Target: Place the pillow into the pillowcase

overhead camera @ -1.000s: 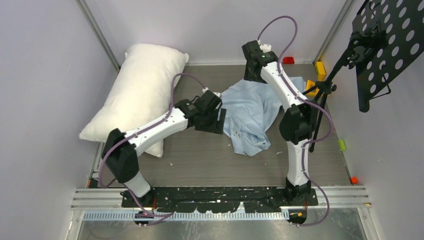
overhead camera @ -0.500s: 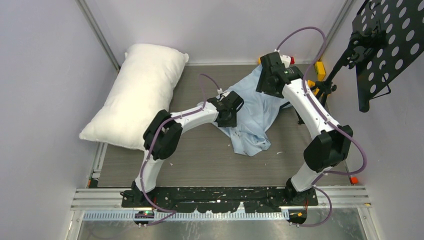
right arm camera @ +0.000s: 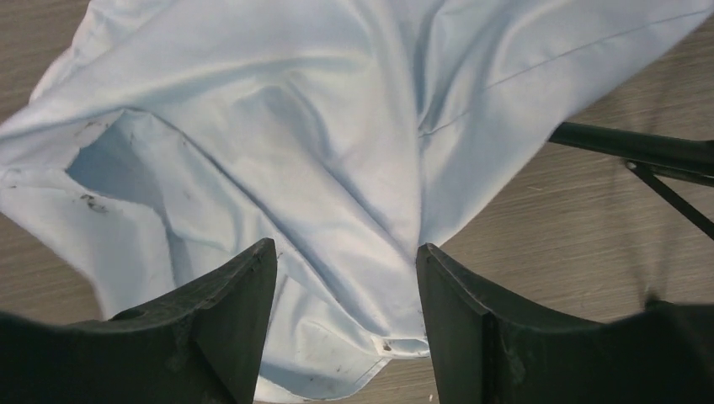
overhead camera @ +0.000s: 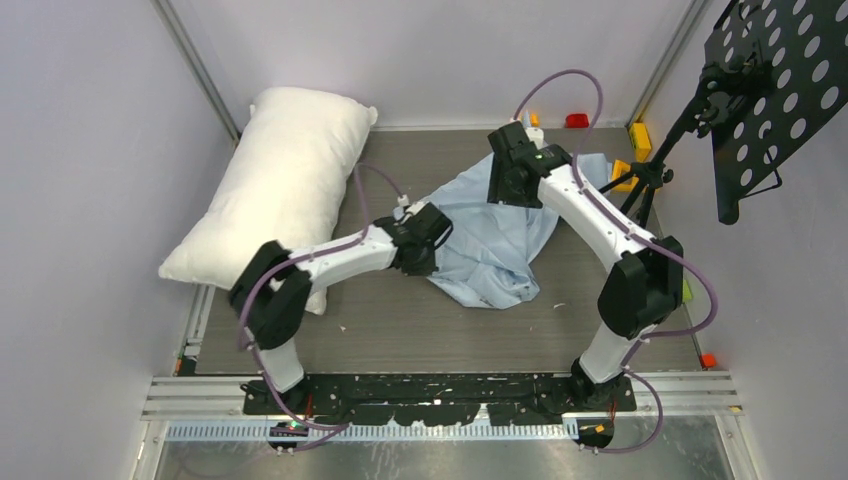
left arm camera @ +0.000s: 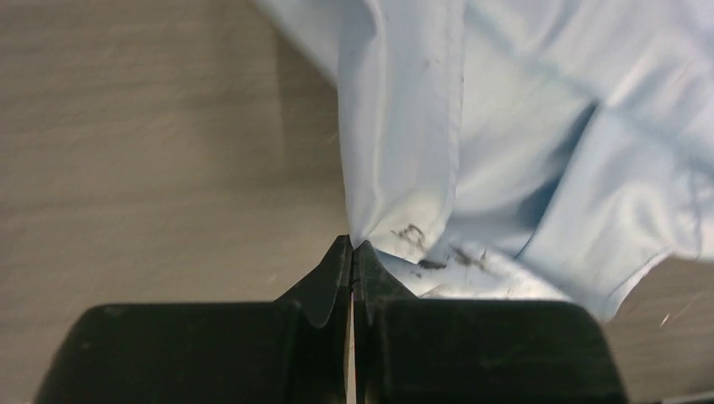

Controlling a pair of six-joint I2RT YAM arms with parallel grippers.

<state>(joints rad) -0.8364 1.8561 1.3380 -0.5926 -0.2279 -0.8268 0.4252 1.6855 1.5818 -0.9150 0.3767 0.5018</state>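
Note:
The plump white pillow (overhead camera: 275, 185) lies at the far left of the table, apart from both grippers. The light blue pillowcase (overhead camera: 500, 235) is crumpled in the middle. My left gripper (left arm camera: 352, 244) is shut on a smudged fold at the pillowcase's (left arm camera: 522, 143) left edge, and the cloth rises from the tips. My right gripper (right arm camera: 347, 252) hangs open over the pillowcase's (right arm camera: 278, 126) far part, a stitched corner lying between its fingers (right arm camera: 244, 278) with no contact. In the top view the left gripper (overhead camera: 432, 232) stands at the left edge of the cloth and the right gripper over its far part.
A black stand (overhead camera: 650, 180) with a perforated plate (overhead camera: 775, 90) rises at the right, and its legs (right arm camera: 657, 156) lie close to the cloth. Small coloured blocks (overhead camera: 640, 135) sit along the right and back edges. White fluff specks dot the table (overhead camera: 400, 325).
My left gripper went from open to shut on the pillowcase's left edge and pulled back a little leftward. My right arm swung left from the back right, over the cloth.

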